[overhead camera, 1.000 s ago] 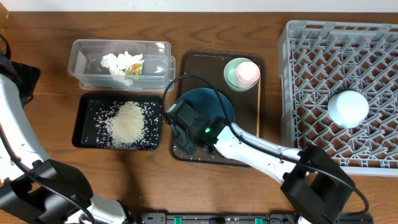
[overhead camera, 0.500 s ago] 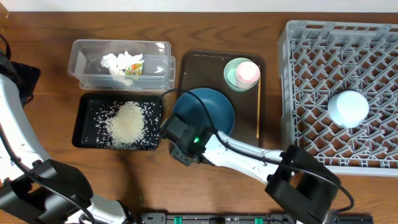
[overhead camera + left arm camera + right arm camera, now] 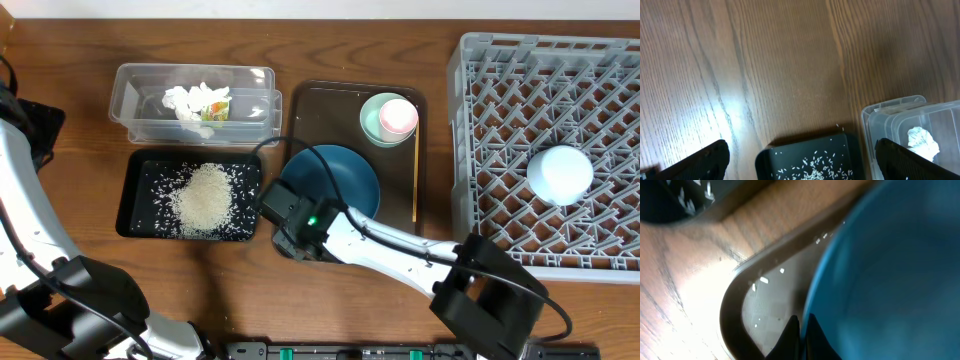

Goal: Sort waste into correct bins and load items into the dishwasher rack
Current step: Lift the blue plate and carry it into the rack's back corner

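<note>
My right gripper is shut on the front-left rim of the dark blue plate, one finger under the rim and one over it. Seen from overhead, the plate lies on the brown tray, with the right gripper at its edge. Behind it a pink cup sits in the mint bowl, and a wooden stick lies to the right. The light blue bowl rests upside down in the grey rack. My left gripper hangs open above the table left of the black tray.
Rice is heaped in the black tray. Crumpled tissue with a yellow-green scrap lies in the clear tub. A few stray grains sit on the brown tray floor. The left arm runs along the table's left edge.
The right gripper edged down and toward the front at the plate's edge, then closed on the rim. The left gripper stayed open and still.
</note>
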Robot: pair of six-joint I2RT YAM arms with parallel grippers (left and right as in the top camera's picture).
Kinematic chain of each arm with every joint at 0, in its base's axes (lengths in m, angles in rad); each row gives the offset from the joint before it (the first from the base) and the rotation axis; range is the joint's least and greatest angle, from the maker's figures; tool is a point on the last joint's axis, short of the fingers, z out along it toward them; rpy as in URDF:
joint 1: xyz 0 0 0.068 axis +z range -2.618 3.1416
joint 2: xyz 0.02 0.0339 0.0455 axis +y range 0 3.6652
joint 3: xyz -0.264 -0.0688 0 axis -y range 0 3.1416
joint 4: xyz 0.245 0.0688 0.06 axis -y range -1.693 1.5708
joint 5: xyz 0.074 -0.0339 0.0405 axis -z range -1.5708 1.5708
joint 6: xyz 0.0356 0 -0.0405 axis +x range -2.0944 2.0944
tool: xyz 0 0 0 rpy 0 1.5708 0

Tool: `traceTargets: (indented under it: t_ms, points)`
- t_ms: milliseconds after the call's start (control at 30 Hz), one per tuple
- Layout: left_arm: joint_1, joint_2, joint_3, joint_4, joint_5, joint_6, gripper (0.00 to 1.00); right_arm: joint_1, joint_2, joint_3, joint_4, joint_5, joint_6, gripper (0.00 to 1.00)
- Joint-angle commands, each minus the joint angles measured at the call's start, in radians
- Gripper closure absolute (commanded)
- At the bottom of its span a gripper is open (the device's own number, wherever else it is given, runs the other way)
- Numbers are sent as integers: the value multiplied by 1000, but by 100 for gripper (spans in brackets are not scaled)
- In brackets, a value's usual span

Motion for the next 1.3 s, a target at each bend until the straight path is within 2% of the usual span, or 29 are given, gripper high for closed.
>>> traceTargets:
  t_ms: [0, 200, 367, 533, 600, 767, 933, 1000, 1133, 1267]
  points:
    - [4, 5, 2, -3, -6, 2, 5, 8, 1, 63, -40, -19, 42, 99]
    - [4, 5, 2, -3, -6, 2, 5, -15, -14, 237, -199, -18, 69, 99]
    - [4, 5, 2, -3, -6, 3, 5, -107, -82, 382, -343, -18, 80, 99]
    - [4, 5, 2, -3, -6, 3, 5, -289, -221, 449, -427, -30, 127, 99]
    - [4, 5, 2, -3, -6, 3, 5, -411, -294, 449, -444, -53, 161, 99]
    - [4, 5, 2, -3, -6, 3, 5, -753, -400, 449, -445, -341, 97, 99]
    - [4, 5, 2, -3, -6, 3, 5, -1113, -405, 433, -451, -630, 46, 99]
    - [4, 5, 2, -3, -6, 2, 5, -1210, -402, 402, -426, -700, 37, 99]
    - [4, 5, 2, -3, -6, 3, 5, -1385, -401, 291, -289, -856, 36, 99]
    - [4, 5, 2, -3, -6, 3, 5, -1519, -401, 140, -44, -1118, 37, 99]
